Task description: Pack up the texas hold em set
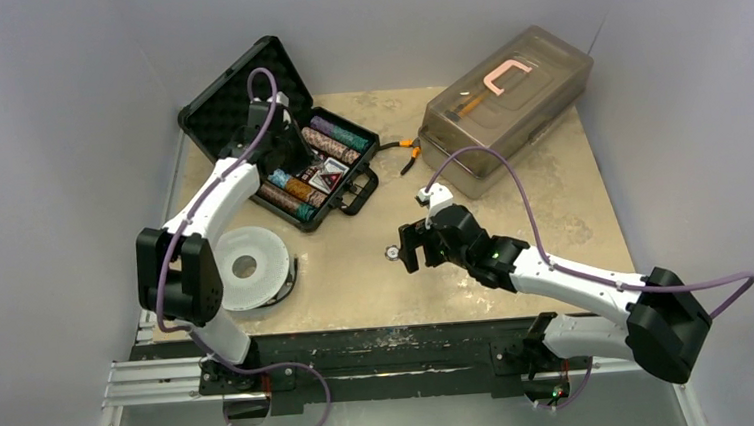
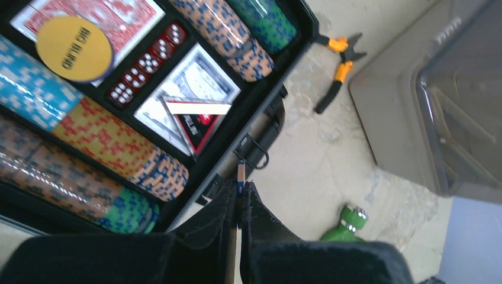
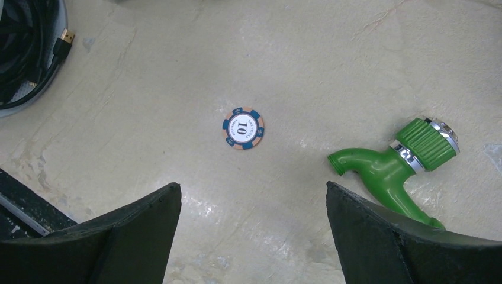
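The black case (image 1: 207, 107) lies open at the back left, holding rows of coloured chips (image 2: 112, 142), a red card deck (image 2: 127, 18), red dice (image 2: 142, 68), a yellow round button (image 2: 74, 48) and a triangle marker (image 2: 198, 121). My left gripper (image 2: 240, 184) hangs over the case's front edge and is shut on a thin orange-and-blue poker chip (image 2: 240, 173) held edge-on. A single "10" chip (image 3: 243, 128) lies flat on the table. My right gripper (image 3: 253, 189) stands open just short of it, with nothing between its fingers.
A green toy faucet (image 3: 396, 168) lies right of the loose chip, close to my right finger. Orange-handled pliers (image 2: 337, 65) and a large translucent grey box (image 1: 506, 104) sit at the back right. A white cable spool (image 1: 246, 267) is by the left arm.
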Available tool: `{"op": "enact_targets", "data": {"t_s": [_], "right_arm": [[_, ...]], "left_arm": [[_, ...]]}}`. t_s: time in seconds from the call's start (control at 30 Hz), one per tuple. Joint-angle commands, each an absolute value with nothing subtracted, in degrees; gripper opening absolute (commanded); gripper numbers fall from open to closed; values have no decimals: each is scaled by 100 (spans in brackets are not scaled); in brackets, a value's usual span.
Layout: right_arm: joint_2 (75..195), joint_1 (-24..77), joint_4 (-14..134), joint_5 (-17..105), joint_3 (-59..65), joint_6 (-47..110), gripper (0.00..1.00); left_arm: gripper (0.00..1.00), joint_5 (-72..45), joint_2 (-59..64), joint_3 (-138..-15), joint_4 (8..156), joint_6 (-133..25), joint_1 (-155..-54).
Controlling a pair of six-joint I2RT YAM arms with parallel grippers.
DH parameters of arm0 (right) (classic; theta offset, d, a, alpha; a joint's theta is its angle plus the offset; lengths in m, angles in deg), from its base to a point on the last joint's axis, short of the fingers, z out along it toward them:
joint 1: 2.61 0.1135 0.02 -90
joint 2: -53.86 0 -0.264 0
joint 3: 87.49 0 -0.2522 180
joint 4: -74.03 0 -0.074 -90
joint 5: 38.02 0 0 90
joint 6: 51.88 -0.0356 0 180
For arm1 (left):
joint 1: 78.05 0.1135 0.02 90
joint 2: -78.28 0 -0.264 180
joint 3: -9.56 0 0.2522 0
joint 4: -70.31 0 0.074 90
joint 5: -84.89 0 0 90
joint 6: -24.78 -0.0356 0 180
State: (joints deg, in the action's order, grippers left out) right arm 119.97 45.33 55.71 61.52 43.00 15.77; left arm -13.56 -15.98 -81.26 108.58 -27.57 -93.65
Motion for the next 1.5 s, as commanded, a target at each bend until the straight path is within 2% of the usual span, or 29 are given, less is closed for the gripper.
{"op": "enact_targets", "data": {"t_s": [0.0, 0.37, 0.6, 0.7, 0.9, 1.0, 1.13, 1.47], "right_arm": [[11857, 4542, 5586, 6246, 4293, 1460, 90], [11865, 4529, 5522, 6245, 4323, 1534, 92], [11879, 4529, 5520, 6181, 4359, 1523, 93], [11875, 4530, 5456, 6144, 4342, 1550, 93], [11803, 4529, 5481, 6060, 4454, 1542, 94], [11867, 4529, 5550, 5976, 4492, 1524, 94], [11898, 4530, 5451, 5904, 4434, 1543, 94], [11807, 4530, 5417, 5985, 4446, 1553, 94]], "left_arm": [[0, -1062, -2002, -8596, 10739, -2850, -9133], [0, -1805, -2573, -8596, 10055, -2553, -8717], [0, -2366, -2421, -8163, 9609, -3078, -8696], [0, -2674, -2536, -8415, 10151, -3845, -8713], [0, -2820, -2112, -8064, 10457, -5157, -8763], [0, -2501, -2074, -8175, 10901, -5819, -8981], [0, -2191, -2470, -8911, 12137, -6721, -9381], [0, -1774, -2909, -9240, 12625, -7032, -9576]]}}
